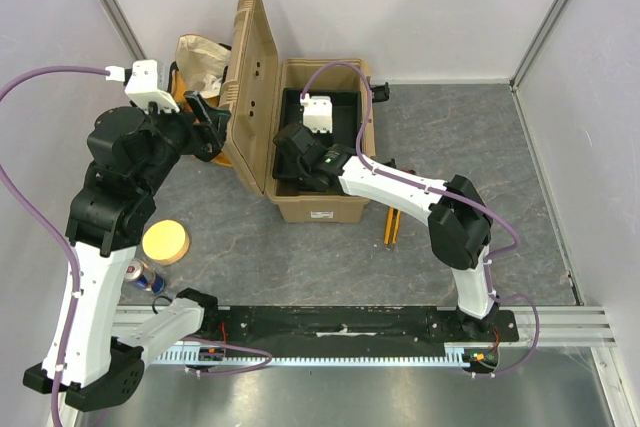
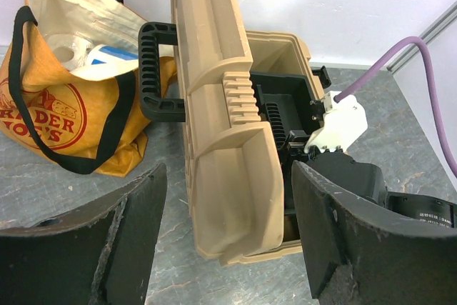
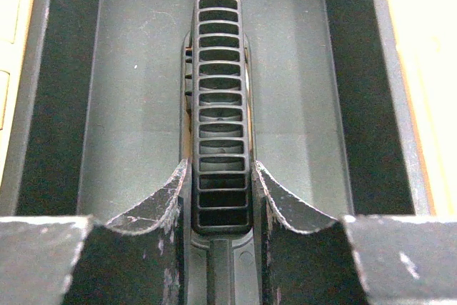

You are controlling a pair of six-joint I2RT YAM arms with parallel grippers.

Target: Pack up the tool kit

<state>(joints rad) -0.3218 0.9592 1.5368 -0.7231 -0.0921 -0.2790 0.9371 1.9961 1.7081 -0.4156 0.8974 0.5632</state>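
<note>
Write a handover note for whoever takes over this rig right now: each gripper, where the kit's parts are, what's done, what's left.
Left gripper: open, facing the upright lid, holding nothing.
Right gripper: inside the box, fingers shut on the tray handle.
Things: box open; tray in it, the compartments in view empty. Tools lie on the table right of the box.
Done: box is open.
Left: probably get the tools in, then shut and latch the lid.
</note>
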